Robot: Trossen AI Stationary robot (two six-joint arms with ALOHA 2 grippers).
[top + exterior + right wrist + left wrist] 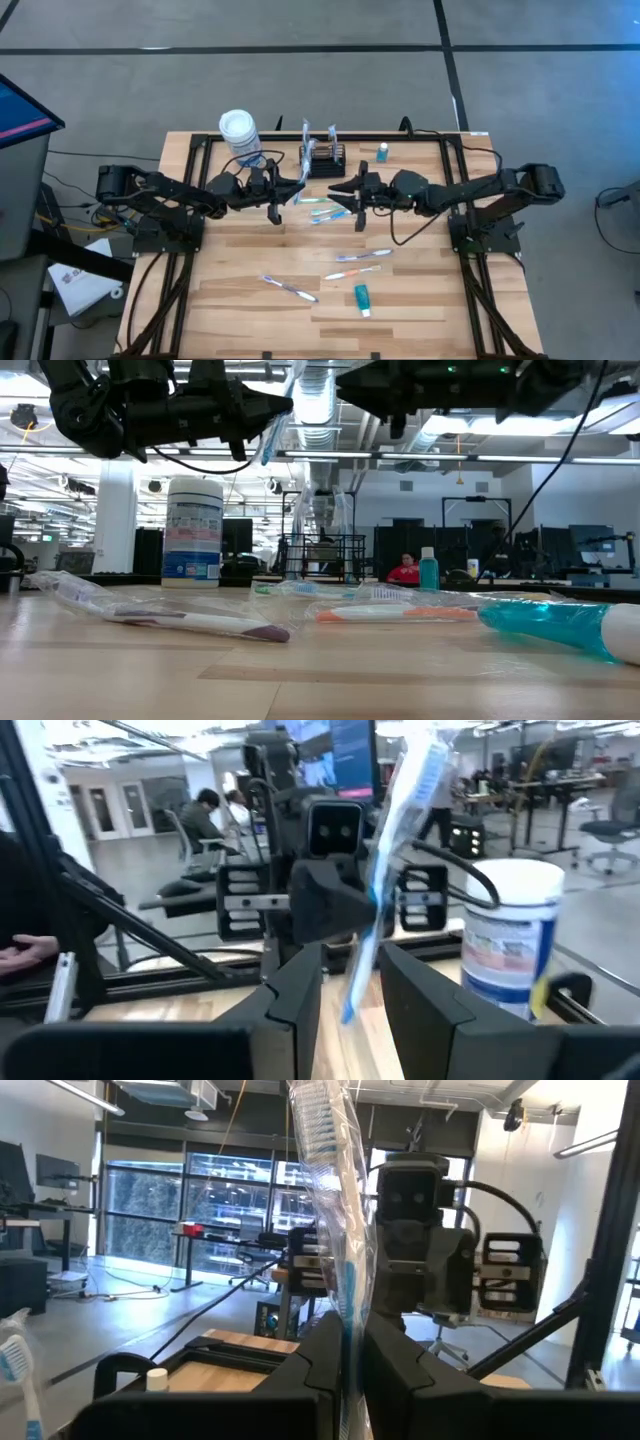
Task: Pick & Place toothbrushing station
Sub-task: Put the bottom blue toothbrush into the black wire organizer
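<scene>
The left gripper (pixel 350 1370) is clamping a plastic-wrapped blue toothbrush (pixel 335 1210); the right gripper (pixel 350 985), fingers apart, is straddling its end in the right wrist view only.

You get even, bright overhead light on the desk (pixel 250 310) in the high view, with only faint, soft shadows under the arms. In the low view the ceiling strip lights (pixel 520 458) glare, leaving both arms as dark silhouettes, and the nearest wrapped toothbrush (pixel 190 622) and teal tube (pixel 560 628) are soft and out of focus. The left wrist view looks toward bright windows (pixel 190 1200), which wash out slightly. The right wrist view is smeared with blur, and the white canister (pixel 510 935) looks hazy.
</scene>
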